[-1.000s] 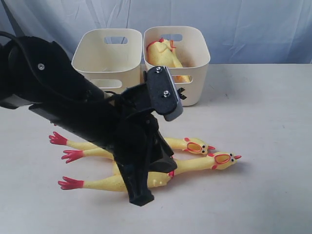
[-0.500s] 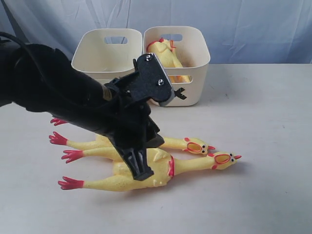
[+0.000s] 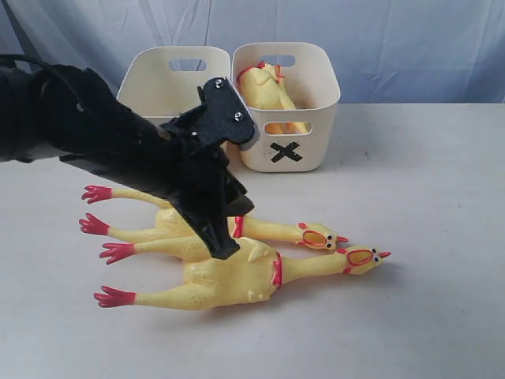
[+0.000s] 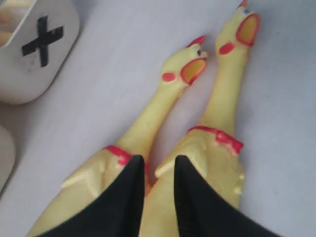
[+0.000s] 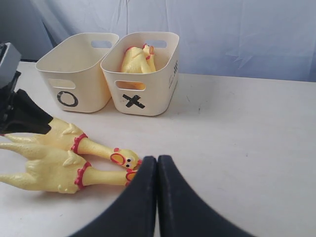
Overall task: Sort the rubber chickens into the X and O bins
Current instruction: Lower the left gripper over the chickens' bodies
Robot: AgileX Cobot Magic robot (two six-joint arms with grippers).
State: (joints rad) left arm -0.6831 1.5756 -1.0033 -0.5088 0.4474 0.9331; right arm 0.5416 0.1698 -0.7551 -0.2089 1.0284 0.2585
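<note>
Pale table (image 3: 426, 197) before a blue drape (image 3: 394, 39); near chicken (image 3: 237, 280) and far chicken (image 3: 276, 230) lie side by side; third chicken (image 3: 264, 87) sits in the X bin (image 3: 316, 150), beside the O bin (image 3: 166, 95); left gripper (image 4: 157, 165) above their bodies, jaws narrowly parted; right gripper (image 5: 157, 160) jaws pressed together.

Marking 1: black X (image 3: 286, 152), hand-applied in tape-like strokes. Located on the front wall of the cream X bin (image 3: 314, 155), directly below the oval handle cut-out (image 3: 287, 127). Legible in the exterior view and in both wrist views.

Marking 2: black O (image 5: 67, 98), drawn as an open ring. Located on the front wall of the O bin (image 5: 88, 79), which stands just beside the X bin. Legible in the right wrist view only; hidden in the exterior view.

Marking 3: small dark side-wall print (image 5: 173, 75) on the X bin, around the corner from the black X. Too small to read.
</note>
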